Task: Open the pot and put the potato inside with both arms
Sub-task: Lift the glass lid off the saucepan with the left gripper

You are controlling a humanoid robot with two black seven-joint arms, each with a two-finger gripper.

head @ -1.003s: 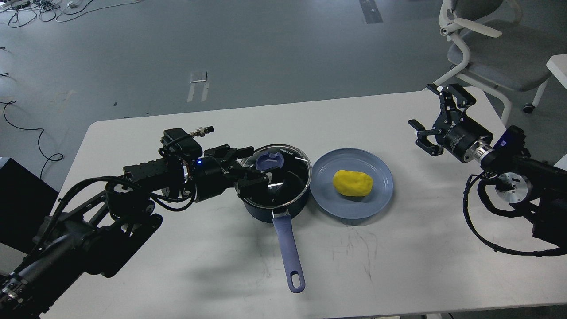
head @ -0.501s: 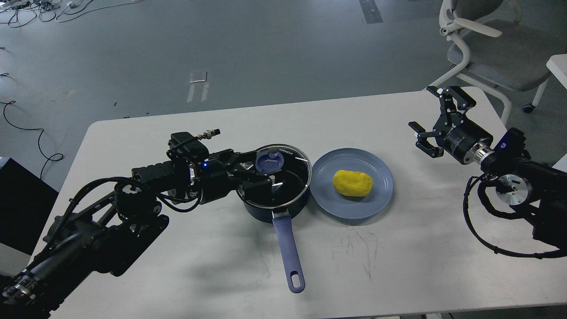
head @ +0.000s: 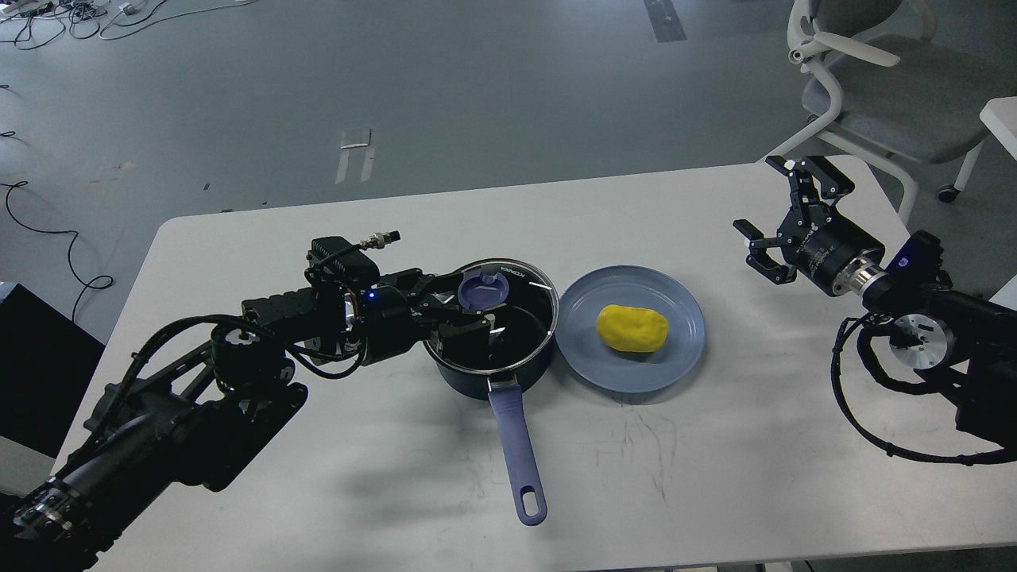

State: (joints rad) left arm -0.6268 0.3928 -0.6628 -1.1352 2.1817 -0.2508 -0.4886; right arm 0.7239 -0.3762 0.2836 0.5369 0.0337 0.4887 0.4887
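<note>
Head view, items listed from the grippers outward.

Left gripper (head: 465, 308): over the near-left part of the pot's lid, fingers spread to either side of the lavender lid knob (head: 483, 291); whether they press on it cannot be told. Left arm (head: 199, 381) enters from the lower left corner.

Pot (head: 493, 330): dark navy, mid-table, glass lid (head: 520, 306) on it. Its long lavender-blue handle (head: 515, 445) points toward the near table edge, loop hole at the end.

Plate (head: 675, 349): blue-grey, flat, just right of the pot, rims almost touching.

Potato (head: 632, 328): bright yellow oval, lying in the middle of the plate, outside the pot.

Right gripper (head: 775, 218): fingers parted and holding nothing, above the far right of the table, well apart from the plate. Right arm (head: 929, 318) enters from the right edge.

Table (head: 318, 477): white, rounded corners, faint scuff marks near the front.

Office chair (head: 882, 87): grey and white, behind the table's far right corner.

Cables (head: 48, 230): on the grey floor at left.
</note>
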